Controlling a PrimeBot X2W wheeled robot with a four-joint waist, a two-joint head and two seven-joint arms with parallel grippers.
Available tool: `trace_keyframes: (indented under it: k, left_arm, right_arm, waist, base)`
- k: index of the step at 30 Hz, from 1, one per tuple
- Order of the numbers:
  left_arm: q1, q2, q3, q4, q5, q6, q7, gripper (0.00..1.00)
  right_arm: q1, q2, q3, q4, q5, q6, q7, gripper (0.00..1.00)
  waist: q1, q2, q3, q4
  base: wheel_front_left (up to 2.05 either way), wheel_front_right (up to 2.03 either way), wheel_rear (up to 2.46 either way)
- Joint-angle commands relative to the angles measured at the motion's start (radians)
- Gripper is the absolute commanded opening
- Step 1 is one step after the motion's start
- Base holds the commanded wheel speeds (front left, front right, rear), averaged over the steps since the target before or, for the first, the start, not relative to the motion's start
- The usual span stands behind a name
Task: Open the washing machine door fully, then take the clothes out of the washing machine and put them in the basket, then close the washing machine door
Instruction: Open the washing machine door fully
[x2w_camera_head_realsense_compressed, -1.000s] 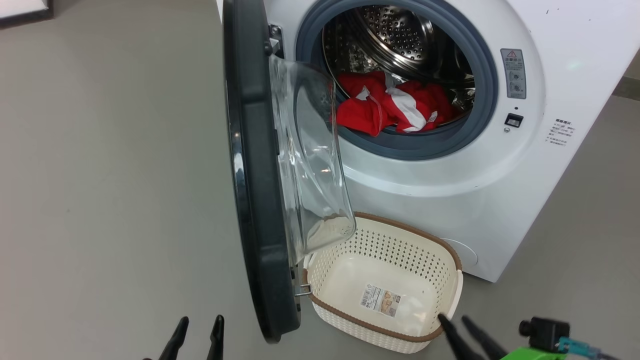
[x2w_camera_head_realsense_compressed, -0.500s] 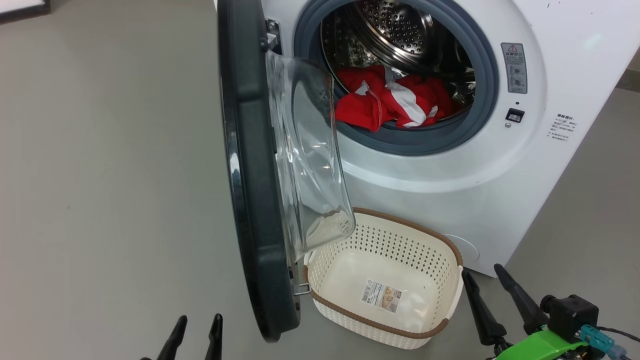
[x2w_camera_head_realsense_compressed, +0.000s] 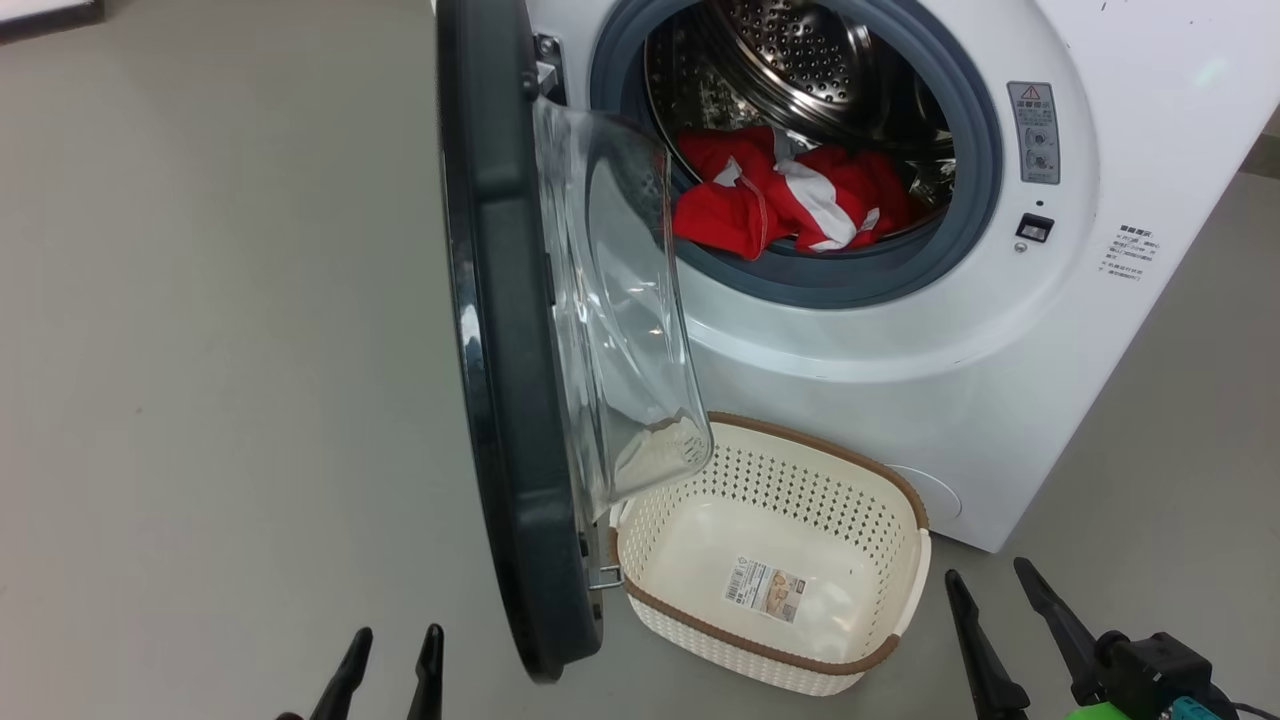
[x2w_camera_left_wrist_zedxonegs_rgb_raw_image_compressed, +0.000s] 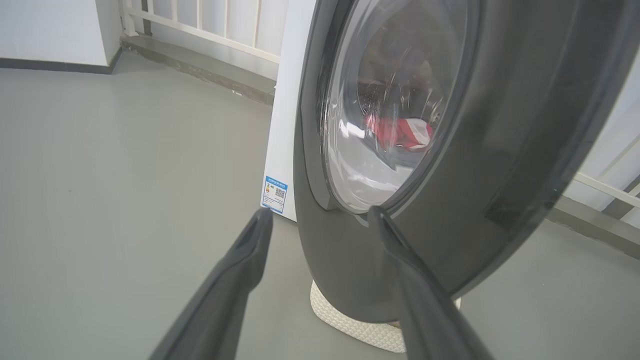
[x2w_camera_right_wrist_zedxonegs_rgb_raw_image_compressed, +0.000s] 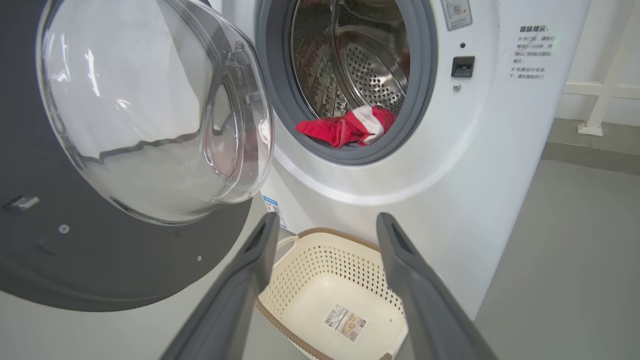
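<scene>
the washing machine door (x2w_camera_head_realsense_compressed: 510, 350) stands open to expose the clothes (x2w_camera_head_realsense_compressed: 790, 200); the basket (x2w_camera_head_realsense_compressed: 905, 580) waits below; left claw (x2w_camera_head_realsense_compressed: 390, 675) and right claw (x2w_camera_head_realsense_compressed: 1005, 625) gape empty.

Plain grey floor (x2w_camera_head_realsense_compressed: 200, 400) carrying a big white washing machine (x2w_camera_head_realsense_compressed: 900, 400), with a cream perforated basket (x2w_camera_head_realsense_compressed: 770, 487) standing just before it.

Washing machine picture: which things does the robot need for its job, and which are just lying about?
For the job: washing machine, washing machine door, clothes, basket, left claw and right claw, both open.
Just there: blue sticker, white railing, floor.
</scene>
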Motion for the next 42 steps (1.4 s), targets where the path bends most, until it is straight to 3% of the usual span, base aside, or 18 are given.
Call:
trace_keyframes:
  k: [1, 10, 11, 12, 13, 16, 22, 25, 29, 35, 42]
  left_arm:
    - [-0.03, 0.008, 0.035, -0.029, 0.012, -0.006, -0.012, 1.0]
    - [-0.033, 0.008, 0.037, -0.035, 0.008, -0.006, -0.012, 1.0]
    - [-0.034, 0.008, 0.039, -0.038, -0.002, -0.006, -0.012, 0.47]
    - [-0.036, 0.008, 0.043, -0.044, -0.017, -0.006, -0.012, 0.14]
    - [-0.039, 0.008, 0.049, -0.053, -0.028, -0.006, -0.012, 0.0]
    - [-0.054, 0.008, 0.072, -0.102, -0.023, -0.006, -0.012, 0.0]
    - [-0.098, 0.008, 0.104, -0.332, -0.02, 0.0, -0.012, 0.0]
    - [-0.121, 0.008, 0.066, -0.456, -0.001, 0.008, -0.012, 0.0]
    - [-0.138, 0.008, -0.058, -0.593, 0.039, 0.017, -0.012, 0.0]
    - [-0.111, 0.008, -0.264, -0.543, 0.071, 0.007, -0.012, 0.0]
    - [-0.095, 0.008, -0.322, -0.326, 0.012, 0.0, -0.012, 0.0]
  right_arm:
    - [-0.014, -0.006, 0.016, -0.019, -0.005, 0.008, -0.009, 1.0]
    - [-0.018, -0.002, 0.02, -0.019, -0.006, 0.008, -0.009, 1.0]
    - [-0.018, -0.002, 0.022, -0.019, -0.005, 0.008, -0.009, 1.0]
    - [-0.018, -0.002, 0.025, -0.019, -0.002, 0.008, -0.009, 1.0]
    - [-0.019, -0.002, 0.028, -0.019, 0.002, 0.008, -0.009, 1.0]
    - [-0.021, -0.002, 0.034, -0.02, 0.005, 0.008, -0.009, 1.0]
    - [-0.029, -0.009, 0.039, -0.03, 0.009, 0.008, -0.009, 1.0]
    - [-0.032, -0.012, 0.041, -0.033, 0.012, 0.008, -0.009, 1.0]
    - [-0.034, -0.014, 0.046, -0.033, 0.015, 0.008, -0.01, 1.0]
    - [-0.036, -0.014, 0.051, -0.034, 0.014, 0.008, -0.01, 1.0]
    - [-0.041, -0.011, 0.055, -0.034, 0.015, 0.008, -0.01, 1.0]
  waist:
    - [0.0, 0.0, 0.001, -0.002]
    - [0.0, 0.0, 0.001, -0.008]
    - [0.0, 0.0, 0.001, -0.008]
    - [0.0, 0.0, 0.002, -0.008]
    - [0.0, 0.0, 0.002, -0.008]
    - [0.0, 0.0, 0.004, -0.007]
    - [0.0, 0.0, 0.01, -0.006]
    - [0.0, 0.0, 0.014, -0.007]
    - [0.0, 0.0, 0.014, -0.014]
    - [0.0, 0.0, 0.018, -0.026]
    - [0.0, 0.0, 0.024, -0.038]
  base:
    - [0.0, 0.0, 0.0]
    - [0.0, 0.0, 0.0]
    - [0.0, 0.0, 0.0]
    - [0.0, 0.0, 0.0]
    - [0.0, 0.0, 0.0]
    - [0.0, 0.0, 0.0]
    - [0.0, 0.0, 0.0]
    - [0.0, 0.0, 0.0]
    - [0.0, 0.0, 0.0]
    - [0.0, 0.0, 0.0]
    - [0.0, 0.0, 0.0]
